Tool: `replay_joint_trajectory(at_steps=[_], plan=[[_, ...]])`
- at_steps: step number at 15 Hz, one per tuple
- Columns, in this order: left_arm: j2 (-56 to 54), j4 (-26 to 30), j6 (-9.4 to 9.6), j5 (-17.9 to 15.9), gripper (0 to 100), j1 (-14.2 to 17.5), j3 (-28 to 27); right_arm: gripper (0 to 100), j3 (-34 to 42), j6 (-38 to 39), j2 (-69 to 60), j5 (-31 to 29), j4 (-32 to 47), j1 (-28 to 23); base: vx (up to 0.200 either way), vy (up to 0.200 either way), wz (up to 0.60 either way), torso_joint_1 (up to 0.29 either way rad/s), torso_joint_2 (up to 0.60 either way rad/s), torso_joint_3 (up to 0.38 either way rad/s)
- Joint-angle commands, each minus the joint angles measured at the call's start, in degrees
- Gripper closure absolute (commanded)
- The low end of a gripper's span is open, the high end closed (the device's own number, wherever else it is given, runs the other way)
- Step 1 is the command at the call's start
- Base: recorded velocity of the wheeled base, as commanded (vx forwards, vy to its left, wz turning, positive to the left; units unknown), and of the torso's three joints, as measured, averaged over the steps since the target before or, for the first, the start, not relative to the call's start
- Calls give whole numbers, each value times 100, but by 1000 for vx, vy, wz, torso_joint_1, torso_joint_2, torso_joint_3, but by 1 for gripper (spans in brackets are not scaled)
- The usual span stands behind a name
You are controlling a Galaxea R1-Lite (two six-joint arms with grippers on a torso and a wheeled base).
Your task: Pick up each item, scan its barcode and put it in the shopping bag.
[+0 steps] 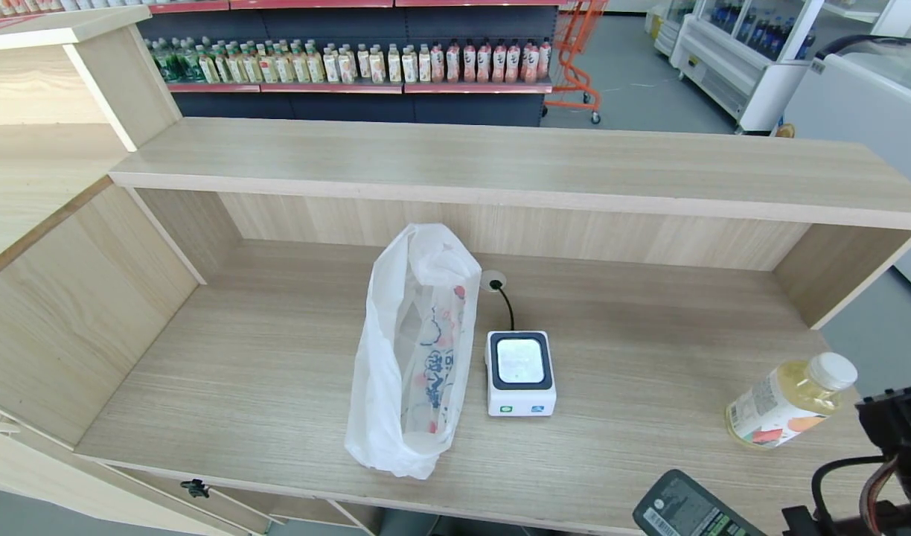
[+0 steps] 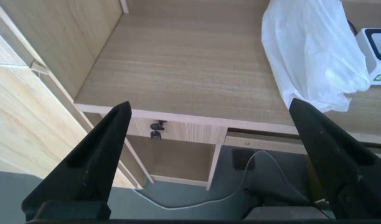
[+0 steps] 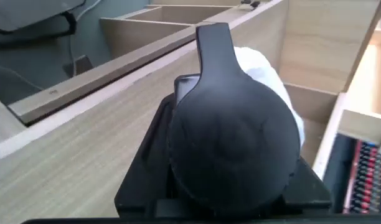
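Head looks down, wrists close, seemingly sharing bag (image 1: 414,350)

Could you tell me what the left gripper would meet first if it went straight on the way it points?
Most likely the counter's front edge, near the dark latch. The left gripper is aimed there, clear of the white bag, though depth is uncertain.

I see a pale wood counter (image 1: 649,357) with a raised ledge (image 1: 500,160) along its far side and a wood side panel (image 1: 68,313) at 9 o'clock. Beyond, at 12 o'clock, a dark shelf (image 1: 351,104) holds rows of bottles (image 1: 351,63). An orange cart (image 1: 578,52) stands at 1 o'clock and white freezers (image 1: 738,67) at 2 o'clock, on a grey floor (image 1: 634,82).
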Motion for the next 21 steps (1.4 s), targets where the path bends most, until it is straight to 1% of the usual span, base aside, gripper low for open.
replay_joint_trajectory(at_steps=[1, 2, 3, 6, 8, 10, 12, 13, 18, 21], plan=[[6, 0, 2, 0, 0, 2, 0, 100, 0, -153, -8, 7, -355, 511, 0, 0, 0, 0, 0, 0], [6, 0, 2, 0, 0, 2, 0, 100, 8, -171, 9, 16, -610, 775, 0, 0, 0, 0, 0, 0], [6, 0, 2, 0, 0, 2, 0, 100, 52, -294, 9, 16, -706, 845, 0, 0, 0, 0, 0, 0], [6, 0, 2, 0, 0, 2, 0, 100, 272, -979, -105, 33, -680, 889, 0, 0, 0, 0, 0, 0], [6, 0, 2, 0, 0, 2, 0, 100, 290, -1471, -140, 25, -680, 889, 0, 0, 0, 0, 0, 0], [6, 0, 2, 0, 0, 2, 0, 100, 281, -1524, -184, 16, -680, 916, 0, 0, 0, 0, 0, 0], [6, 0, 2, 0, 0, 2, 0, 100, 263, -1515, -228, 25, -697, 1179, 0, 0, 0, 0, 0, 0], [6, 0, 2, 0, 0, 2, 0, 100, 246, -1515, -307, 16, -715, 1425, 0, 0, 0, 0, 0, 0], [6, 0, 2, 0, 0, 2, 0, 100, 228, -1489, -378, 16, -715, 1487, 0, 0, 0, 0, 0, 0], [6, 0, 2, 0, 0, 2, 0, 100, 219, -1480, -492, 25, -715, 1672, 0, 0, 0, 0, 0, 0]])
